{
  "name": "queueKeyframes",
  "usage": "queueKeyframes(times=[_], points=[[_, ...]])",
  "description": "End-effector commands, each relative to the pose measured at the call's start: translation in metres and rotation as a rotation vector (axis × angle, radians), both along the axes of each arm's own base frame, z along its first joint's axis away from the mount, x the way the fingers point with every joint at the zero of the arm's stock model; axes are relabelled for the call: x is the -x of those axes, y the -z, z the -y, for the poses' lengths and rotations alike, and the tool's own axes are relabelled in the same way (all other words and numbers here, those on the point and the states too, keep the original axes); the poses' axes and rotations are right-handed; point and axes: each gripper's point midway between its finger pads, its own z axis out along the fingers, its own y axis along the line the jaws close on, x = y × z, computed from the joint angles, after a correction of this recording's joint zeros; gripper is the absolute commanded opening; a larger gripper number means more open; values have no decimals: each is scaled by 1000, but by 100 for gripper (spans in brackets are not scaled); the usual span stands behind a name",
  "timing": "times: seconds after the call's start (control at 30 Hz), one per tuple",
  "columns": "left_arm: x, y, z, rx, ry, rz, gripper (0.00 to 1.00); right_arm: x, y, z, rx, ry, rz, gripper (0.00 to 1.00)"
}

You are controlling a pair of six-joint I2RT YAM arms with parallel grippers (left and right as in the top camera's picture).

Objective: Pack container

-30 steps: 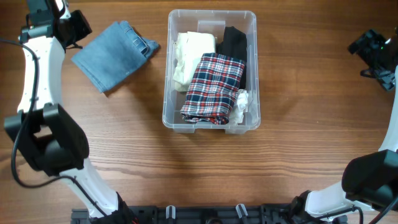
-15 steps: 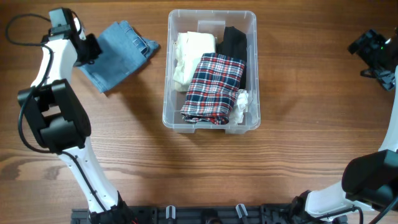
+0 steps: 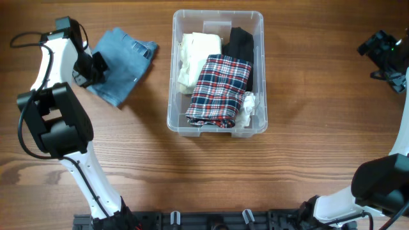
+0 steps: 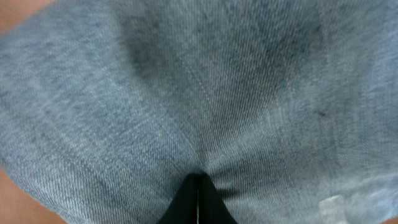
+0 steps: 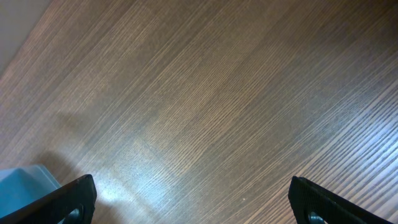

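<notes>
The clear container stands at the table's centre back. It holds a folded plaid garment, a cream one, a black one and a small white cloth. Folded blue jeans lie on the table left of it. My left gripper sits at the jeans' left edge. In the left wrist view its fingers are pressed together, with denim puckering around the tips. My right gripper hangs far right, its fingers wide apart over bare wood.
The wooden table stretches round the container. Both arm bases stand at the front corners. A pale blue-lit patch shows at the lower left of the right wrist view.
My left gripper came down from the far left corner onto the jeans' left edge. The jeans have shifted a little toward the front and turned. The right arm has not moved.
</notes>
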Motion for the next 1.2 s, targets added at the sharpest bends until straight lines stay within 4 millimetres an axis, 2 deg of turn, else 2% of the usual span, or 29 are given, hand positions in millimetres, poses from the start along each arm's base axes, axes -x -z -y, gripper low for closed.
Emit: queueKeyframes(times=[0.0,0.13,0.2,0.43,0.57,0.7,0.73,0.77,0.8,0.83,0.87,0.9,0.93,0.97,1.07,1.1,1.17], points=[[36,14,10,54,-136,-164,4,-2,4,-2,-16,6,-2,100],[41,4,51,266,-138,-190,4,-2,4,-2,-16,6,-1,100],[40,-1,65,330,-134,-189,4,-2,4,-2,-16,6,-2,100],[26,-31,89,469,-120,-101,4,-2,4,-2,-16,6,-1,100],[8,-53,76,443,-96,35,4,-2,4,-2,-16,6,-2,100],[-11,-76,47,390,-46,201,6,-2,4,-2,-16,6,-2,100],[-14,-80,40,378,-32,233,15,-2,4,-2,-16,6,-1,100],[-17,-84,30,362,-20,271,28,-2,4,-2,-16,6,-2,100],[-20,-87,19,347,-17,304,35,-2,4,-2,-16,6,-2,100],[-23,-90,8,331,-12,335,38,-2,4,-2,-16,6,-2,100],[-24,-91,-3,318,-9,356,46,-2,4,-2,-16,6,-2,100],[-23,-91,-13,306,-12,370,55,-2,4,-2,-16,6,-2,100],[-22,-90,-23,293,2,383,69,-2,4,-2,-16,6,-2,100],[-20,-89,-33,276,26,397,75,-2,4,-2,-16,6,-2,100],[-15,-85,-50,245,82,418,83,-2,4,-2,-16,6,-2,100],[-14,-83,-55,238,96,422,89,-2,4,-2,-16,6,-2,100],[-15,-80,-59,248,125,443,90,-2,4,-2,-16,6,-2,100]])
